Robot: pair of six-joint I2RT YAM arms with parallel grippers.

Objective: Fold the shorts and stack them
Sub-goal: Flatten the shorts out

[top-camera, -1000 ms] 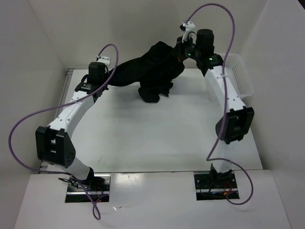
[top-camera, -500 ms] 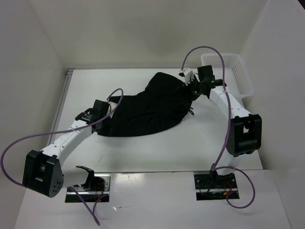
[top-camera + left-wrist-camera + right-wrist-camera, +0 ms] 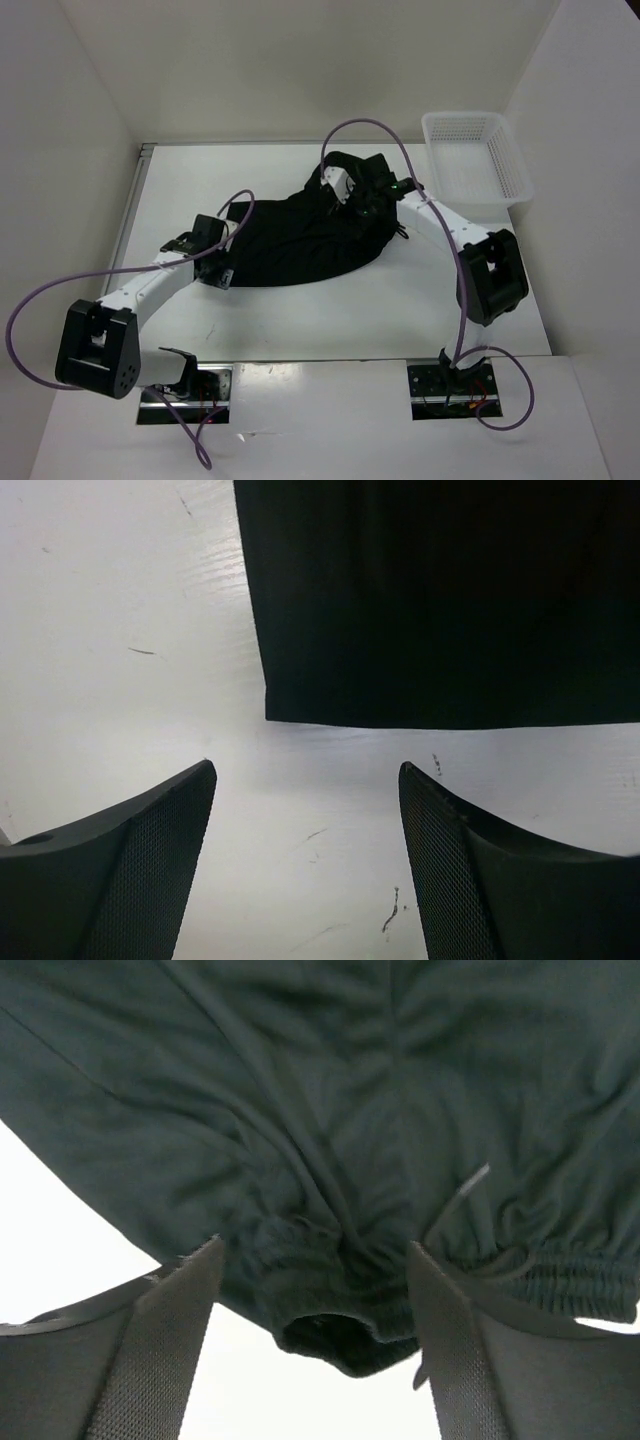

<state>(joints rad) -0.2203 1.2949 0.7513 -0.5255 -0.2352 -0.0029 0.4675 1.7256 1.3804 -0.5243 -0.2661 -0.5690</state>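
The black shorts (image 3: 300, 238) lie spread out on the white table, wider than the basket. My left gripper (image 3: 220, 268) hovers at their near left corner. In the left wrist view it (image 3: 306, 770) is open over bare table, with the straight hem corner of the shorts (image 3: 440, 600) just ahead of the fingertips. My right gripper (image 3: 360, 203) is over the far right part of the cloth. In the right wrist view it (image 3: 315, 1245) stands open around the gathered waistband of the shorts (image 3: 300, 1090), with a drawstring (image 3: 475, 1180) beside it and nothing pinched.
A white mesh basket (image 3: 470, 116) stands at the table's back right corner, with nothing in it. White walls close in the table on the left, back and right. Purple cables loop above both arms.
Both grippers have opened and let go of the shorts, which went from hanging bunched in the air to lying spread on the table. The right gripper has moved down and toward the near side, over the waistband.
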